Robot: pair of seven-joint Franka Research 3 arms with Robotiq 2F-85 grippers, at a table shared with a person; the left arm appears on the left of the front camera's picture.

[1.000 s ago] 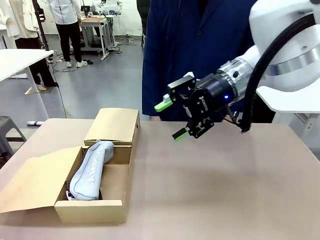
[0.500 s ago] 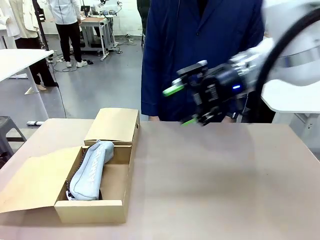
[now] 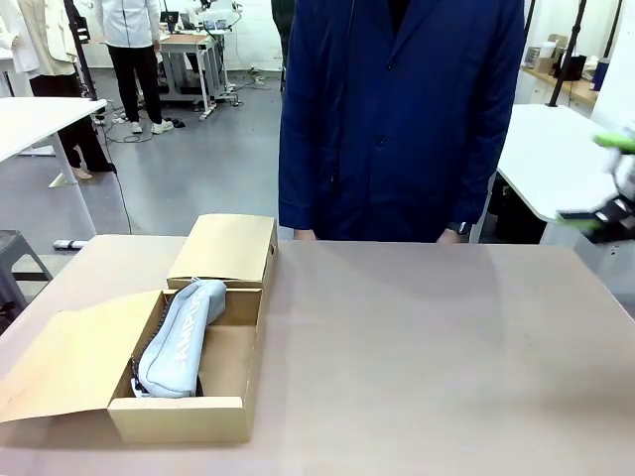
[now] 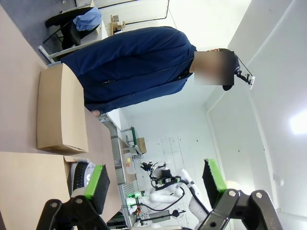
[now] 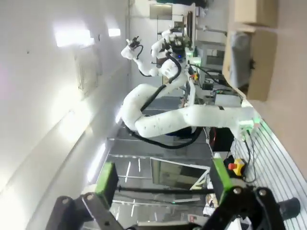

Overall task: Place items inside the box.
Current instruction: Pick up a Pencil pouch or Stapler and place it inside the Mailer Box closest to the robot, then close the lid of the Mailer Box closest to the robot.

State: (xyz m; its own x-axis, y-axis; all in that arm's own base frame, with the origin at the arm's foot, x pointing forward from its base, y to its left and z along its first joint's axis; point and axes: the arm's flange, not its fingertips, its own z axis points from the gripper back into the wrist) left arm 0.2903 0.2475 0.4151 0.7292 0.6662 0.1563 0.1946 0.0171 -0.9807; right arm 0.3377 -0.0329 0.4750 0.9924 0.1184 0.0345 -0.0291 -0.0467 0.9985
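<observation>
Box (image 3: 184,421) and its contents lie well apart from the right tool (image 3: 610,183), which sits blurred at the front view's right edge, above and beyond the surface (image 3: 417,347), its green pads spread apart with nothing between them. From that tool the box lies far across the surface, toward the robot's left and nearer the robot's side. The left tool (image 4: 156,184) is likewise spread wide and empty in its own wrist view, with the cardboard just below and beside its fingers — so the left arm looks the nearer of the two to the box, though I judge that from the wrist view alone.

Inside the open box rests the grey pencil case (image 3: 179,337). Its long axis runs from the robot's side toward the person (image 3: 397,119), tilted slightly, one end propped higher against the far wall. Something dark peeks out under its near end; I cannot tell what. No further item for packing lies on the surface.
</observation>
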